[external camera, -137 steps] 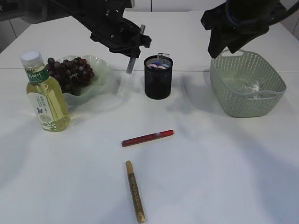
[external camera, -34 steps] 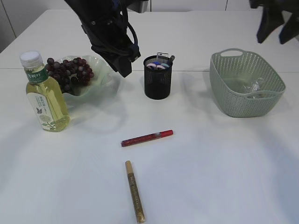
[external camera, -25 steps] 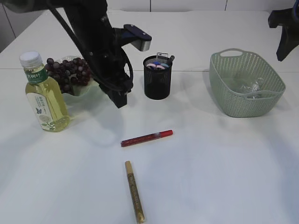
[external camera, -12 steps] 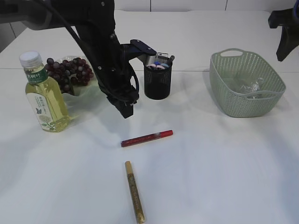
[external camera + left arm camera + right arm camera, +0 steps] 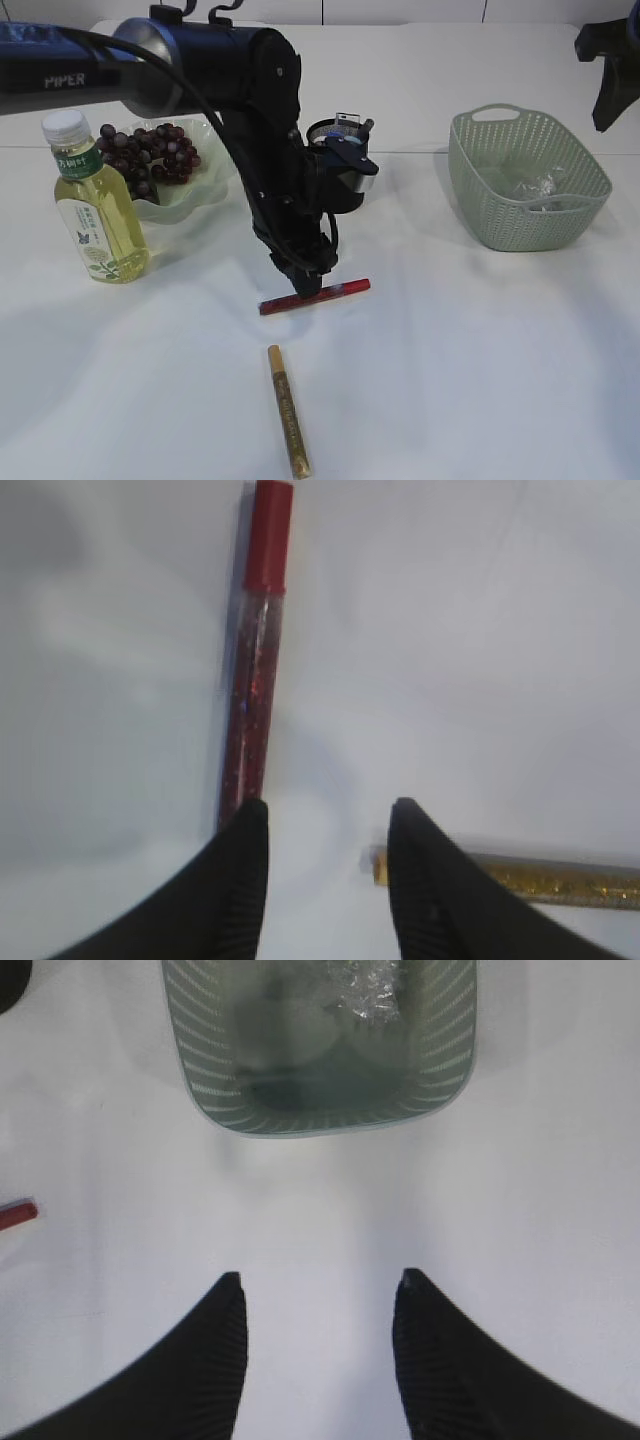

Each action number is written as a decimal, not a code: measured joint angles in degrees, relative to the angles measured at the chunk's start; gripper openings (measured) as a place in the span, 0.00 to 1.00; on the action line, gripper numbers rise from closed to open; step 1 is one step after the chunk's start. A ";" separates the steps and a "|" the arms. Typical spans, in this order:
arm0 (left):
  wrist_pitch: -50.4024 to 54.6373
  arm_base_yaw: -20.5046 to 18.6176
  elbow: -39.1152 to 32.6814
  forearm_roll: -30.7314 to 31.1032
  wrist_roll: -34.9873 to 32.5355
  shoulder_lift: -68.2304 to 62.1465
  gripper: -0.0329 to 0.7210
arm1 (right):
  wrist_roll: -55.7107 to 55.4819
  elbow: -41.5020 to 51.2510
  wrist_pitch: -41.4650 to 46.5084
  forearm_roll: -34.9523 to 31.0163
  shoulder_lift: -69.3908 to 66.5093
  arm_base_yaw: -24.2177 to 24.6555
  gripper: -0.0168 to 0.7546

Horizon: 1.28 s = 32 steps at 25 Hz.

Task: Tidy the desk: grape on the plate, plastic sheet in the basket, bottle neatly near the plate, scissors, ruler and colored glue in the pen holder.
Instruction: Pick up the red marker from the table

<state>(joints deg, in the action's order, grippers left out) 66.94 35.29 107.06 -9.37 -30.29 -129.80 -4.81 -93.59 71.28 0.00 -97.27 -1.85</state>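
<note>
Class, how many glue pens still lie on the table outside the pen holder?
2: the red glue pen under the left gripper, the gold glue pen nearer the camera.

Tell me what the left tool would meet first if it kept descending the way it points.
Likely the red glue pen: the left tool is open just above its end, one finger over it; otherwise bare table.

White table [image 5: 480,380], pale cabinet panels behind
</note>
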 joint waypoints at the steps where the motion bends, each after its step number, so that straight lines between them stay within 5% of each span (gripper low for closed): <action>1: -0.26 0.12 0.51 0.04 0.00 -0.78 0.44 | 0.00 0.00 0.00 0.00 0.00 0.00 0.52; 11: -0.46 0.23 7.16 1.08 -1.19 -6.77 0.44 | 0.13 0.00 0.00 0.00 0.00 0.00 0.52; 32: -0.35 0.23 7.64 -0.02 -3.06 -9.90 0.44 | 1.03 0.00 0.00 0.31 0.00 0.00 0.52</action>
<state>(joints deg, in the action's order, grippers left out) 66.59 35.51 114.70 -9.39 -33.35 -139.69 -3.78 -93.59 71.28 0.31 -97.27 -1.85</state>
